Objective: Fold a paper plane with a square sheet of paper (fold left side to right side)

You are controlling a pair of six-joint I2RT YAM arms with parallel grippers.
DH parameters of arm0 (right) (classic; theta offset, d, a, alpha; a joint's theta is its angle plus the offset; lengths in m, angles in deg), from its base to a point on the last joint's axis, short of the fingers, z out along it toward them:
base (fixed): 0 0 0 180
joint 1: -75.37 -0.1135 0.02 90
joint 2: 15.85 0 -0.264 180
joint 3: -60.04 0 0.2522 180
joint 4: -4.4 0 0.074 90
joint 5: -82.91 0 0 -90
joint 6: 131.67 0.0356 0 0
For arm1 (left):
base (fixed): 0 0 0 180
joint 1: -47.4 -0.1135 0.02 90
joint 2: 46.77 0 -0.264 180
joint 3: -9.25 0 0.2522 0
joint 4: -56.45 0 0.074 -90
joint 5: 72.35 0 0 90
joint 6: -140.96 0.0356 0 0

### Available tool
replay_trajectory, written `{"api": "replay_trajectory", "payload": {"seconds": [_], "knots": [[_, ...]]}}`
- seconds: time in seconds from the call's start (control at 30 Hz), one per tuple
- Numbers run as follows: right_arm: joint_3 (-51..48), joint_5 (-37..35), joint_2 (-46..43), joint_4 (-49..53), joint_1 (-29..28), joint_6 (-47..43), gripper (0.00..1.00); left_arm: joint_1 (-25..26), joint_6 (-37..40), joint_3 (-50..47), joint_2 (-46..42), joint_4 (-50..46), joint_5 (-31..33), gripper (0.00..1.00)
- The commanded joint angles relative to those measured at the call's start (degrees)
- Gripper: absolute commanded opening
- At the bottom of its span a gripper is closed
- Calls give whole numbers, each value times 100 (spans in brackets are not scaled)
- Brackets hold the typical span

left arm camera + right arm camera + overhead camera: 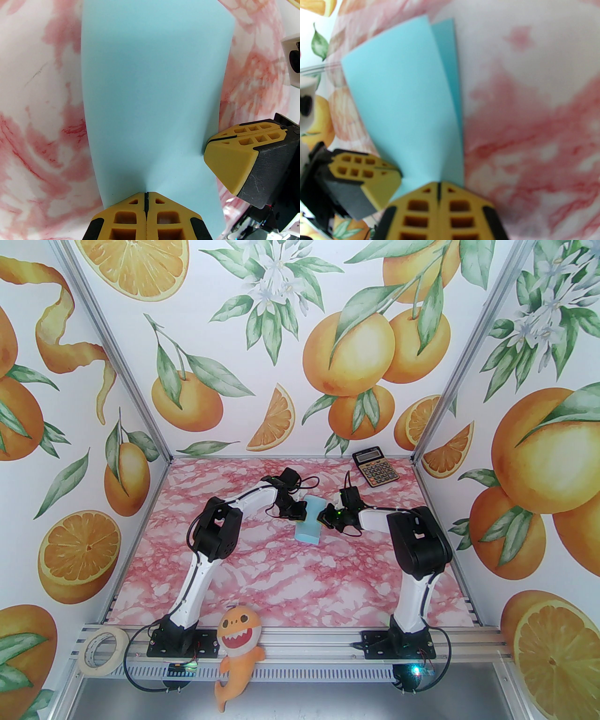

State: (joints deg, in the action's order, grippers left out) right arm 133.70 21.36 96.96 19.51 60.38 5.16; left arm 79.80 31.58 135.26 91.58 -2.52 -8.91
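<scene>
left end effector and right end effector are each pinching the thin, curling square sheet of paper over the pink-marbled worktop, orange-print walls surrounding.

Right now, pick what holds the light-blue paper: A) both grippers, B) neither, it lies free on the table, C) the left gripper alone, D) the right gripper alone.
A: in the left wrist view the left gripper is shut on an edge of the square sheet of paper, and in the right wrist view the right gripper is shut on it at another spot.
</scene>
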Motion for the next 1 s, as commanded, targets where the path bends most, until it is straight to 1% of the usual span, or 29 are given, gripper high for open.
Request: {"api": "replay_trajectory", "payload": {"seconds": [0.0, 0.1, 0.2, 0.3, 0.53, 0.73, 0.97], "knots": [[-118, -386, 250, 479, -44, -104, 0, -128, -139, 74, -299, 169, -344, 5], [-126, -384, 250, 474, -46, -104, 0, -175, -189, 209, -228, 258, -440, 6], [-126, -393, 258, 472, -41, -95, 0, -192, -189, 261, -189, 243, -434, 6], [-119, -386, 257, 471, -43, -104, 0, -206, -88, 356, 55, 123, -356, 6], [-128, -382, 277, 452, -40, -95, 0, -231, 8, 45, 157, 164, -289, 6], [-101, -389, 263, 480, -48, -103, 0, -256, 31, -399, 160, 314, -187, 5], [-81, -381, 270, 476, -44, -104, 0, -345, 91, -594, 97, 418, -199, 2]]}}
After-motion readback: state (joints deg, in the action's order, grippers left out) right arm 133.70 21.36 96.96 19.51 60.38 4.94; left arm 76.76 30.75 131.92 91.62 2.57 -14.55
